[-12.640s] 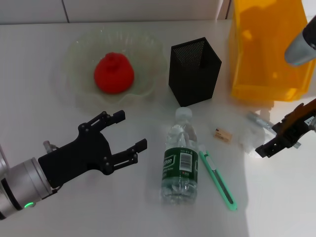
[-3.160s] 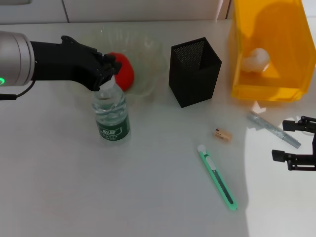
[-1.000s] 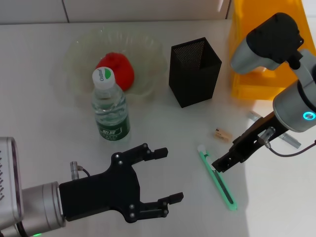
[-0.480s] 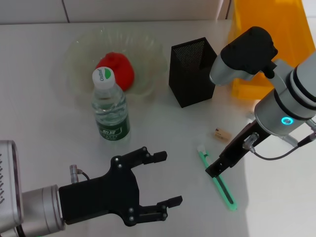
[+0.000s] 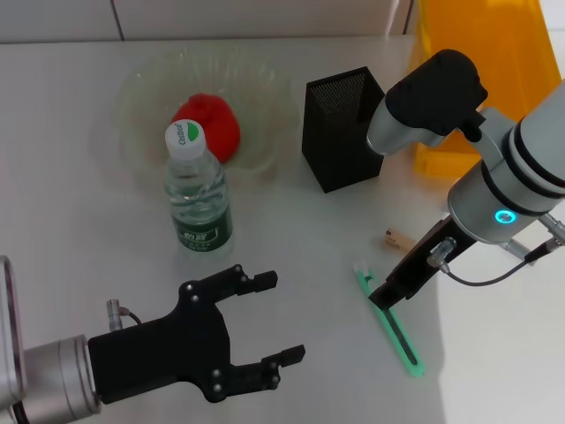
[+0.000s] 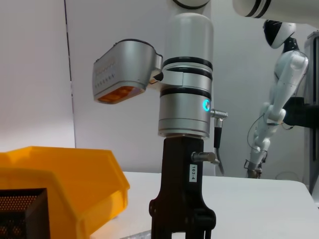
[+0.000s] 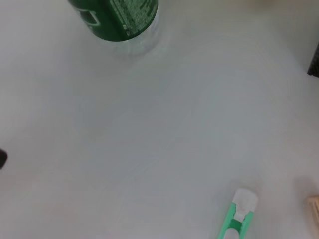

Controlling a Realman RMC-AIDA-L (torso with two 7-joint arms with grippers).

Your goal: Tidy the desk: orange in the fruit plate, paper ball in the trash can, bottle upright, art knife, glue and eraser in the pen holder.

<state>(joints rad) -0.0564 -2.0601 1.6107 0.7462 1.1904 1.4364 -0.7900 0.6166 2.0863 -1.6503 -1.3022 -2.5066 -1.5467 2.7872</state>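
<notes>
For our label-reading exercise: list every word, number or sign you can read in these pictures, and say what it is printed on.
"103-4": on a small white tag on the right arm's black wrist link, left wrist view; the last digit is uncertain.
Bottle cap: green print, too small to read.
Bottle label: white print, too blurred to read.

A plain white tabletop (image 5: 79,221) fills the head view, carrying a clear fruit plate (image 5: 141,97) at the upper left with a water bottle (image 5: 198,196) standing upright just below it, its cap overlapping the plate's lower rim in the picture. A black mesh pen holder (image 5: 346,126) stands at upper centre and a yellow bin (image 5: 494,53) sits at the upper right. Lower right of centre a green art knife (image 5: 399,340) lies flat, pointing toward the lower right, and just above it a small tan block, probably the eraser (image 5: 392,238), lies near it, partly hidden.
</notes>
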